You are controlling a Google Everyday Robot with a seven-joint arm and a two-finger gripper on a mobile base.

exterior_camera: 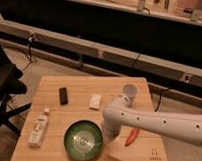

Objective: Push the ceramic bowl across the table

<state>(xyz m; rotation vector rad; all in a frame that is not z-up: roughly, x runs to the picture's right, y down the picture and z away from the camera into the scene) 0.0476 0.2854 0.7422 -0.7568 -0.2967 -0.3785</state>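
Observation:
The green glossy ceramic bowl sits near the front edge of the light wooden table, slightly left of centre. My white arm reaches in from the right. Its end, the gripper, is low over the table, right against the bowl's right rim. The arm's bulk hides the gripper's tip.
A white cup stands at the back right. A white block and a small black object lie behind the bowl. A white bottle lies at the left. An orange-red item lies under the arm. A black chair stands left of the table.

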